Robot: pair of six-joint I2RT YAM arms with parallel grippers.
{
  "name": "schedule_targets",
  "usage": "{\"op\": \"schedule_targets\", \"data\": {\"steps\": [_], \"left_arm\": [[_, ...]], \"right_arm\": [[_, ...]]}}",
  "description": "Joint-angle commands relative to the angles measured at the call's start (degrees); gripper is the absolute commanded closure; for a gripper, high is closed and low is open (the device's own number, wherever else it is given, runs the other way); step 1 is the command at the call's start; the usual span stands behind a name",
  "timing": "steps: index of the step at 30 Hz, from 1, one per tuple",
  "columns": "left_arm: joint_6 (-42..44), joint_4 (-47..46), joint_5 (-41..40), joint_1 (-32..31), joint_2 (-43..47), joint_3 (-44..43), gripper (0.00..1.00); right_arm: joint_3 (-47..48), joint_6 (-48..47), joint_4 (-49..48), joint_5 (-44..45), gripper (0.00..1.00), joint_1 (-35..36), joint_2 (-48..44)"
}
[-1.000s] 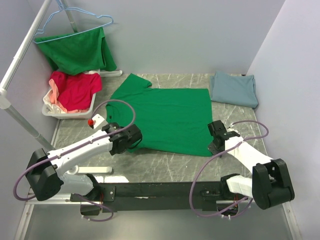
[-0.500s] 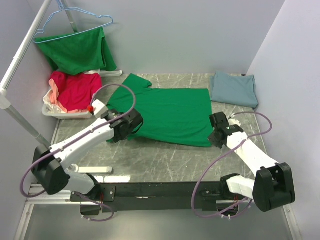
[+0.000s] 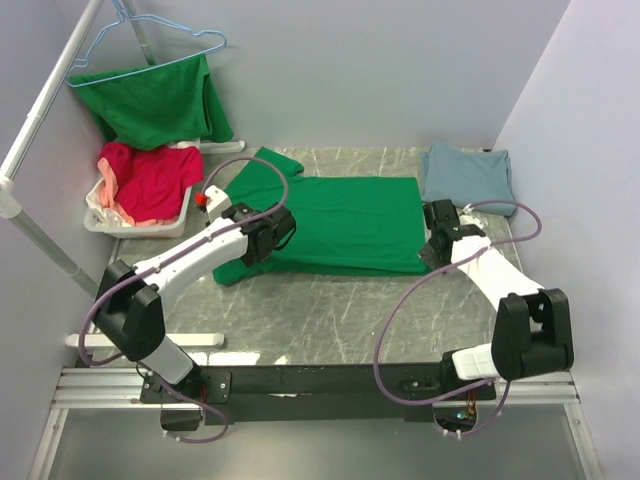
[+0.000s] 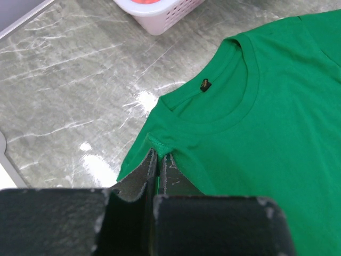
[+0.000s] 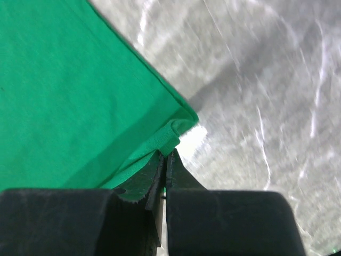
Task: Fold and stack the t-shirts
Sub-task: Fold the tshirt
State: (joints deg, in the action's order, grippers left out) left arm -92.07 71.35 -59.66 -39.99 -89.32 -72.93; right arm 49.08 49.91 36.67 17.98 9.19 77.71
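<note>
Green t-shirt (image 3: 345, 222) is spread across the middle of the table (image 3: 330, 320), collar end toward the left, with one gripper at each near corner.

Left gripper (image 4: 160, 158) has its jaws pinched tight on a little bunch of the green cloth at the edge just beside the collar (image 4: 234, 114). You can see the small dark neck label (image 4: 205, 85) from the left wrist camera. From the top camera it is raised over the shirt's left end (image 3: 262, 245).

Right gripper (image 5: 166, 156) is clamped on the folded corner of the hem, jaws basically together with only fabric between them. From above it's at the shirt's right end (image 3: 433, 250).

A blue-grey t-shirt (image 3: 468, 178) lies folded at the back right of the table, just beside the green one's far right corner but not on it. Back left there's a white basket (image 3: 105, 222) with red and pink t-shirts (image 3: 150, 180) piled in it, and another green t-shirt (image 3: 155, 100) draped on a blue hanger (image 3: 150, 45) above.
</note>
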Motion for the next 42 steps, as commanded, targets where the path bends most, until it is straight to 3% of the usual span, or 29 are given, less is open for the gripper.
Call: {"op": "schedule_targets", "data": {"steps": [1,14,33,42], "left_arm": [[3.83,-2.27,-1.6,1.31,-1.55,-3.45,0.99],[8.05,-5.78,-2.13,3.95,-7.8,-6.7,0.99],[20.78,-16.33,-6.08,6.32,-23.7,-17.6,0.99],[30.89,-27.49,-7.84,6.5,-27.39,-21.02,0.99]], "right_arm": [[5.4,-2.97,-2.39,1.62,1.0,-1.72,3.31],[9.98,-5.44,-4.76,-1.54,0.98,-1.9,11.76],[13.76,-6.05,-4.58,-2.6,0.96,-1.98,18.88],[14.99,-6.23,-3.88,-1.89,0.92,-1.9,21.08]]}}
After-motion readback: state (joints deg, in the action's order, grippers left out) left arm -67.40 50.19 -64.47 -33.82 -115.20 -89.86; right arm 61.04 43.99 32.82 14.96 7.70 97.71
